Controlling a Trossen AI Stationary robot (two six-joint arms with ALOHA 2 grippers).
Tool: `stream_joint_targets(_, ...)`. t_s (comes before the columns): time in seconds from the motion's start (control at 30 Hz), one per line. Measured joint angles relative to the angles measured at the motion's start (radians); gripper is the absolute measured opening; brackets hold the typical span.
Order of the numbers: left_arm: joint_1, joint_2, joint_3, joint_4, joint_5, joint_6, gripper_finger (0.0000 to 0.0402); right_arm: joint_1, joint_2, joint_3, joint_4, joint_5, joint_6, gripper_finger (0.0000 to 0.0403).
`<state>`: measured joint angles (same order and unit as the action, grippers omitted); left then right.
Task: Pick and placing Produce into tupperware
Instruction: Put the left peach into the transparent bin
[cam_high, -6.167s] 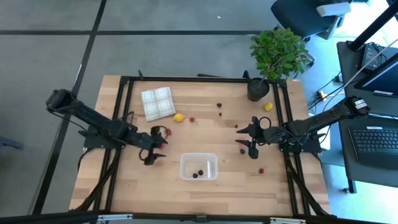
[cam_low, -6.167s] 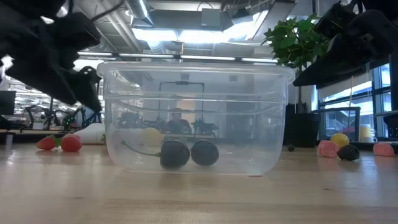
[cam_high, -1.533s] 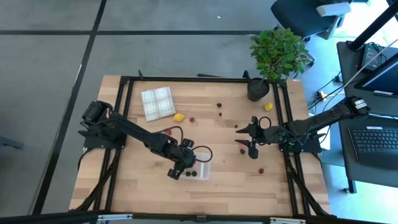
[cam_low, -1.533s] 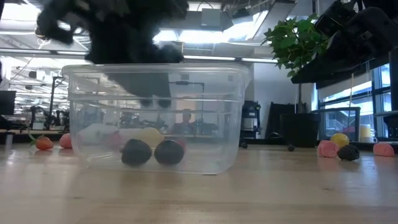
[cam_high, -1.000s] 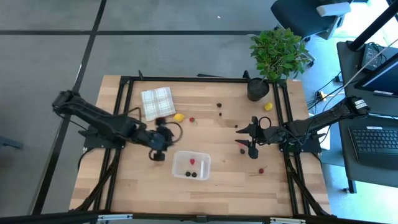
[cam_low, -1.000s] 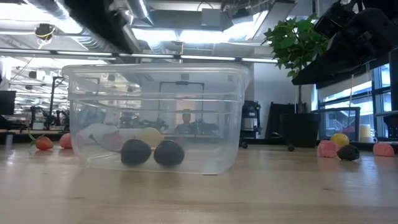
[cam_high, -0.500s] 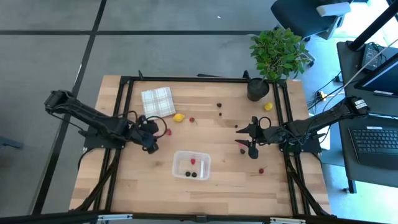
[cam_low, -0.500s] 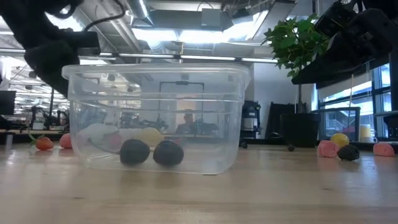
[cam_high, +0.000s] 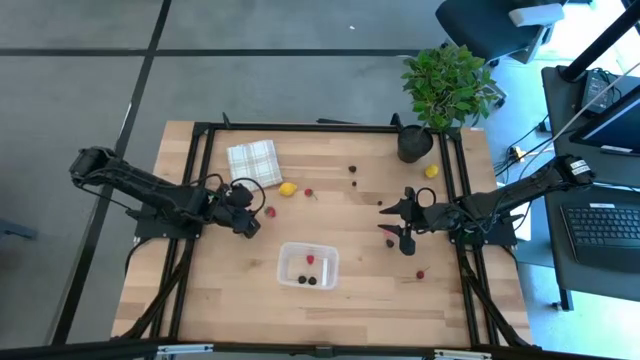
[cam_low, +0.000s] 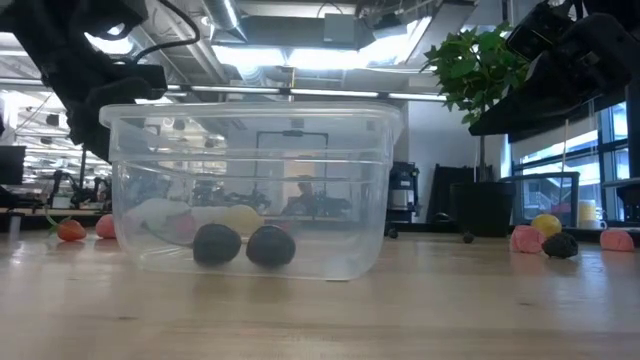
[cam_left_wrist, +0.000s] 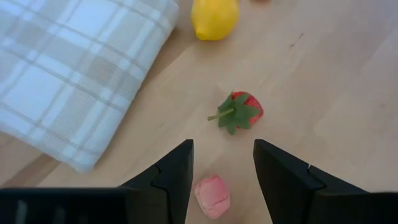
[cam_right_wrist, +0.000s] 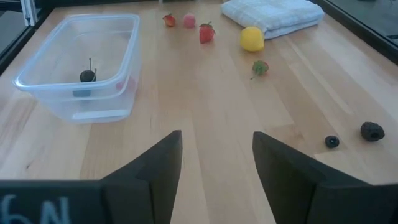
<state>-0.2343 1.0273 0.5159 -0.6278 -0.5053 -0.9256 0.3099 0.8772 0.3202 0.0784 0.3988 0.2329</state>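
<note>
My left pincer (cam_left_wrist: 222, 167): fingers apart, nothing between them but air, hanging over the wood near the folded cloth; from above it (cam_high: 245, 222) sits to the left of the tub.
Under my left pincer: a pink piece (cam_left_wrist: 212, 195) lies on the table between the two fingers, not touched.
Just beyond it: a red strawberry (cam_left_wrist: 240, 112) with green leaves, lying free on the wood.
Farther on: a yellow lemon (cam_left_wrist: 214, 17) beside the corner of the checked cloth (cam_left_wrist: 68, 74); from above the lemon (cam_high: 288, 188) lies just right of the cloth (cam_high: 254, 165).
Tupperware (cam_high: 308, 266): clear tub near the front middle of the table (cam_high: 370, 305), well apart from both pincers; the low view shows it (cam_low: 250, 190) standing upright and open.
Inside the tub: two dark cherries (cam_low: 244, 245) side by side on the floor, plus a red piece (cam_high: 310, 260) seen from above.
My right pincer (cam_right_wrist: 216, 163): fingers apart and empty, waiting over the right half of the table (cam_high: 403, 228), facing the tub across bare wood.
Loose produce on the right: a dark berry (cam_right_wrist: 372, 130) and a smaller dark ball (cam_right_wrist: 332, 141) on the wood; a small red piece (cam_high: 420, 274) near the right edge.
Far side: a second yellow lemon (cam_high: 431, 171) beside the dark pot of the green plant (cam_high: 447, 85).
</note>
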Motion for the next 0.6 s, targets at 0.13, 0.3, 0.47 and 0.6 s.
stream_joint_targets(0.13, 0.003, 0.0, 0.0, 0.001, 0.001, 0.015, 0.0153, 0.0, 0.0, 0.0, 0.0, 0.0, 0.001, 0.0198)
stream_joint_targets(0.3, 0.003, 0.0, 0.0, 0.0, 0.011, 0.022, 0.0147, 0.0, 0.0, 0.0, 0.0, 0.0, 0.001, 0.0198)
stream_joint_targets(0.47, 0.003, 0.0, 0.0, -0.008, 0.051, 0.016, 0.0169, 0.0, 0.0, 0.0, 0.0, 0.0, 0.002, 0.0198)
stream_joint_targets(0.6, 0.003, 0.001, 0.0, -0.018, 0.065, 0.016, 0.021, 0.0, 0.0, 0.0, 0.0, 0.0, 0.002, 0.0198)
